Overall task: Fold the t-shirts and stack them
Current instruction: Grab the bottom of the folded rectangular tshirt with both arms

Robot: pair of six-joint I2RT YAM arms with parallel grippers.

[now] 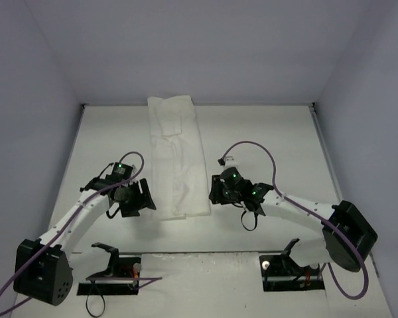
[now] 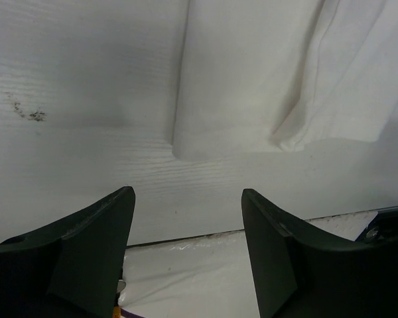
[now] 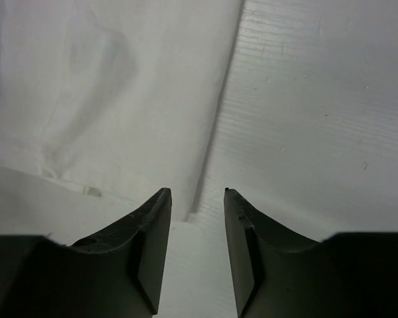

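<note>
Found shirt [image 1: 178, 159] in long folded strip on tabletop [image 1: 265, 139], near end btwn left gripper [image 1: 142, 197] and right gripper [image 1: 215, 189], jaws of both spread, empty. Looked soft, light, floppy; prob. best pinched at near corners.

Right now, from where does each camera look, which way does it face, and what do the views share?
Top: fixed above and behind the robot, facing down at the table and shirt; left arm and right arm show.
Left wrist: on the left arm, facing the shirt's near left corner; open left claw shows.
Right wrist: on the right arm, facing the shirt's near right corner; open right claw shows.
Shared: all three show the shirt's near end.
</note>
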